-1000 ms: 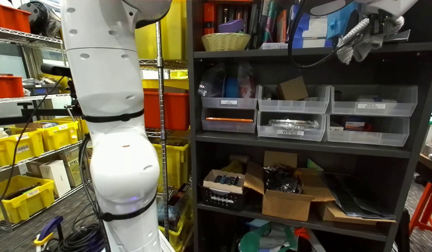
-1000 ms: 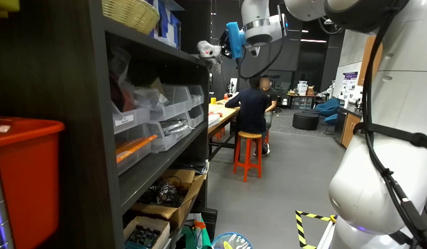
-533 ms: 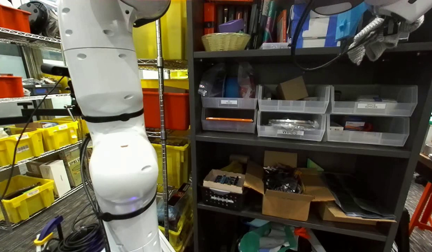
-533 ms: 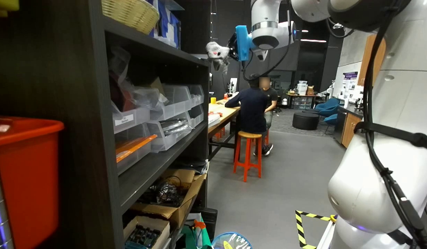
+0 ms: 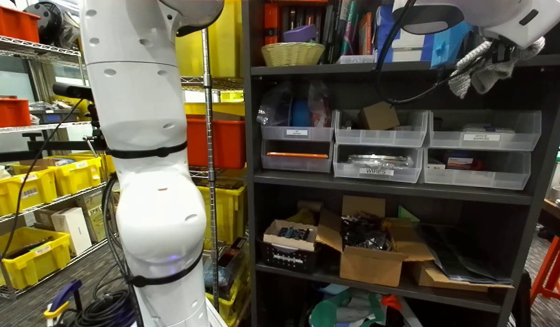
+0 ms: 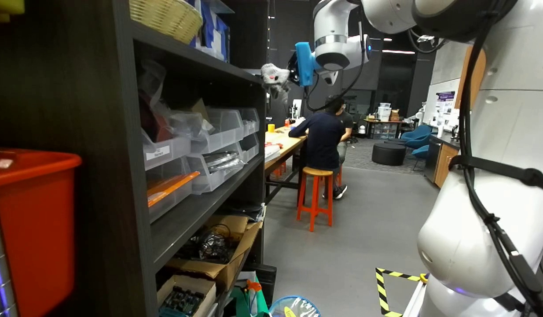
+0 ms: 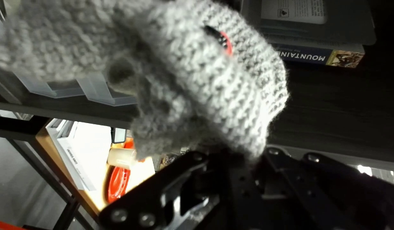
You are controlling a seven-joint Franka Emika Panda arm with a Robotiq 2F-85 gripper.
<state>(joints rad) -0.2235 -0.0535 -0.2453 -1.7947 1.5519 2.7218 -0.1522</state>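
A grey knitted toy with a small pink-red nose and a dark eye hangs from my gripper; it fills the upper part of the wrist view. At the bottom of that view, the black fingers of my gripper are shut on the toy's lower edge; their tips are partly hidden by the wool. In an exterior view the toy is at the height of the bookcase's upper shelf, near its far end. Seen from the front, the toy dangles before the right part of that shelf. Any contact with the shelf I cannot tell.
Clear plastic bins stand below the upper shelf. On it are a yellow basket, books and a blue-and-white box. A book lies near the toy. Two people sit by a wooden table behind; one uses an orange stool.
The gripper and toy have come down and shifted a little to the right in both exterior views, after swinging further right midway. The toy stays in the grip throughout. One seated person has shifted posture.
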